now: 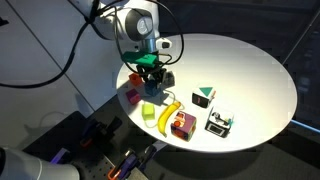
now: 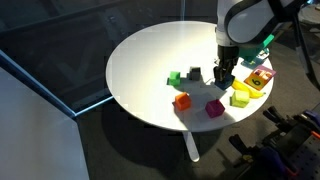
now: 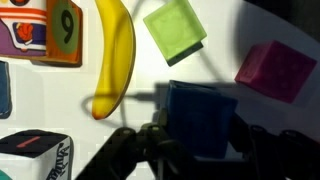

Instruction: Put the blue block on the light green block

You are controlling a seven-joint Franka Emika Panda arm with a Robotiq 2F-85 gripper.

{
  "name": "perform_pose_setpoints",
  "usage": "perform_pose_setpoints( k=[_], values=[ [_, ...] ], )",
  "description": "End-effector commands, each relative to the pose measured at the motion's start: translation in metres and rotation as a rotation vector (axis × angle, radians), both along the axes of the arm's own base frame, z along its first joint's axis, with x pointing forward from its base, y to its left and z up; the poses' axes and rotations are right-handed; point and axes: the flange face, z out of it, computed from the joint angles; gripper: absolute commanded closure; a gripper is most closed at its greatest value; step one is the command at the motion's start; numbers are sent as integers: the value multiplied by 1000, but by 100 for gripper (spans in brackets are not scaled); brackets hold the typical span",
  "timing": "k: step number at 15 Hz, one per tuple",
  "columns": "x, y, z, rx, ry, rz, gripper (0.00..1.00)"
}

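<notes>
In the wrist view the blue block (image 3: 200, 120) sits between my gripper's (image 3: 195, 150) two dark fingers, which press on its sides. It looks larger than the other cubes, so it appears to be held a little above the table. The light green block (image 3: 175, 30) lies on the white table beyond it, beside the banana. It also shows in both exterior views (image 1: 150, 110) (image 2: 240, 97). In those views my gripper (image 1: 150, 75) (image 2: 222, 80) hangs low over the table near the cubes, and the blue block shows below the fingertips.
A yellow banana (image 3: 115, 60) and an orange number block (image 3: 40, 30) lie left of the light green block. A magenta cube (image 3: 277, 70) lies to the right. A saturated green cube (image 2: 175, 77), a dark block (image 2: 194, 73) and an orange cube (image 2: 182, 100) stand nearby. The round table's edge (image 1: 200, 145) is close.
</notes>
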Motion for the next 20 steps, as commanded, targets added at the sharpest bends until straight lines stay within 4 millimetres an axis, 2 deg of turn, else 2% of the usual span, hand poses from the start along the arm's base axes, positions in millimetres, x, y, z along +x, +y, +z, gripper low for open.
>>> perform_pose_setpoints(
  k=[1,5,10,20],
  values=[
    [-28,-13,21,-10,4,51,69],
    [-46,-23,26,-11,12,67,69],
    [-68,-28,21,-2,12,100,69],
    [-75,-30,6,7,-52,92,69]
  ],
)
